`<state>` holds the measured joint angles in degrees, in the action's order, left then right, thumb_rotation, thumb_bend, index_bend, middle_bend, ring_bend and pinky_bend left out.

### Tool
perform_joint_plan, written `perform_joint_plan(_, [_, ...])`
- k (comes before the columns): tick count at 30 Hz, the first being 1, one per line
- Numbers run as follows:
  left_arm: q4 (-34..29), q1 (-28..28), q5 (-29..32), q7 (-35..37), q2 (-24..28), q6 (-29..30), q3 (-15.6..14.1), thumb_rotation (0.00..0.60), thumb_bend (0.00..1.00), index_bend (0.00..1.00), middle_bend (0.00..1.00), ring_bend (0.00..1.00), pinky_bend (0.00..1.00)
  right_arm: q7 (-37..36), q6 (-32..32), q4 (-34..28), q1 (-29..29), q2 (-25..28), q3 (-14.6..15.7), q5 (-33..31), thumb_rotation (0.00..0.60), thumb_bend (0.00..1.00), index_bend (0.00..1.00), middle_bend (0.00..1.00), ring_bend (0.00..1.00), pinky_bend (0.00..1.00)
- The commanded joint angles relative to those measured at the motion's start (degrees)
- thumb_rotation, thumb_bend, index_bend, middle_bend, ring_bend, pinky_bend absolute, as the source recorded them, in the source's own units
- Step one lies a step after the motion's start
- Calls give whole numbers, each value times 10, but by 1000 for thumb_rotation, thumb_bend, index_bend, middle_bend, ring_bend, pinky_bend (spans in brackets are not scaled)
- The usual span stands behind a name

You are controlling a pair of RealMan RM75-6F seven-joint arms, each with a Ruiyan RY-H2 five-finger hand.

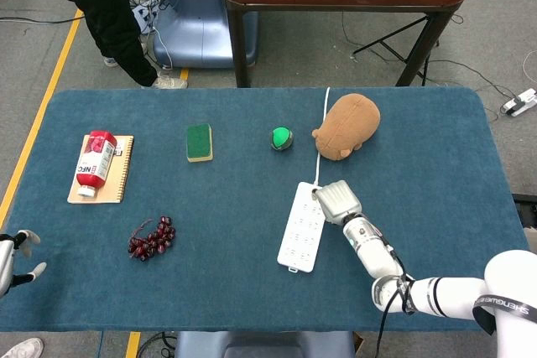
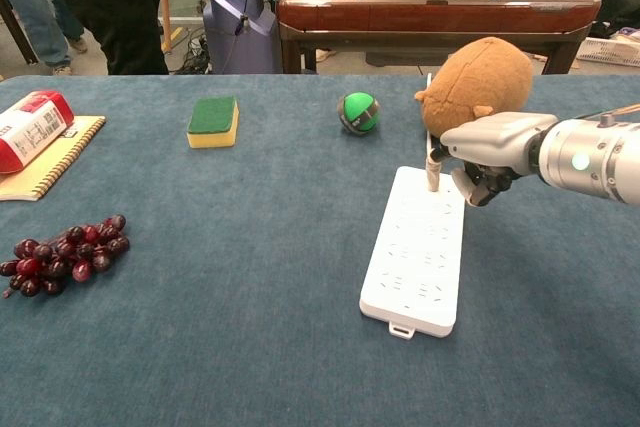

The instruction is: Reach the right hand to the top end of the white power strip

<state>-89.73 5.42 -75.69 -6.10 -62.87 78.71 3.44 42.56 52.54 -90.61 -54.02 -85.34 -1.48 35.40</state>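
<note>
One fingertip (image 2: 433, 179) of the right robot hand (image 2: 488, 159) touches down on the top end of the white power strip (image 2: 418, 248), the other fingers curled under the palm, gripping nothing. Lying flat on the blue counter (image 2: 250, 277), that strip runs from the hand toward the robot. Just beyond the hand sits the brown plush toy (image 2: 483, 78); off to its left, the green ball (image 2: 358, 113), then the green sponge (image 2: 213, 121). Way out left, the left robot hand (image 1: 15, 253) hangs at the counter edge, fingers apart, empty.
</note>
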Motion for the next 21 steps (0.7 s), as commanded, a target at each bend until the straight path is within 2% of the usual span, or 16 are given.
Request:
perform_joint_plan(1, [0,0,0,0,0,-1,0,600,187,548,583,439,665,-5,12,-19,3,13,-3,14,600,771,308,1000,1000,1000])
perform_joint_plan(8, [0,1,-2,-3,-2,-3,-2,600,187,547,583,439,665,-13,60,-100,19,71,-7,53,600,767,307,986,1000,1000])
perform_joint_plan(10, [0,2,-3,-6,-3,-3,-3,600,187,546,583,439,665,-17,75,-125,28,91,-5,69,600,753,308,947,1000,1000])
perform_joint_plan(13, [0,3,-3,-11,-5,-4,-4,600,187,546,583,439,665,-20,96,-157,43,121,2,91,600,682,308,844,982,1000])
perform_joint_plan(16, [-1,3,-6,-15,-6,-3,-4,600,187,544,583,439,665,-19,132,-194,70,159,21,124,600,556,308,700,868,989])
perform_joint_plan(17, [-2,3,-6,-16,-6,-2,-4,600,187,543,583,439,665,-19,144,-202,79,169,28,136,600,507,308,643,807,959])
perform_joint_plan(21, [-5,1,-10,-19,-5,6,-4,600,187,535,583,439,665,-35,199,-225,130,207,60,205,600,340,308,452,537,720])
